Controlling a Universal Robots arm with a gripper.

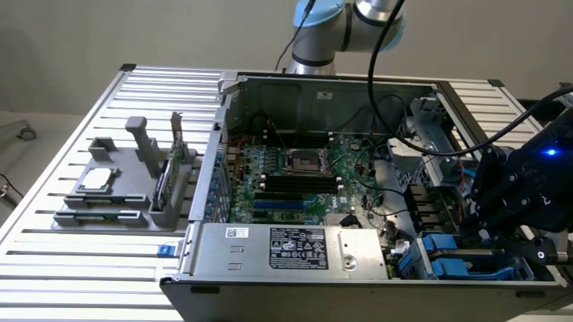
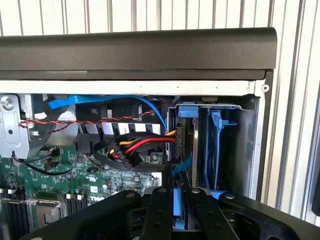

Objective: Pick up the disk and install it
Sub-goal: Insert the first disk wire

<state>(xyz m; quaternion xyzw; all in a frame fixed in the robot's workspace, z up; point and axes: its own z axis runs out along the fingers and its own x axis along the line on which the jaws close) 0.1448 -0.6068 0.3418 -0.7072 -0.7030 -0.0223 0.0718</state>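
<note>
Wrist view: end effector (image 2: 184,200) clenched on the blue-framed disk (image 2: 192,145), held edge-on and upright in the drive bay (image 2: 250,150) at the computer case (image 1: 296,285) corner, apparently so it slides down the bay's guides.

Disk (image 2: 186,150) mostly hidden in bay; end effector (image 2: 181,210) cut off.
</note>
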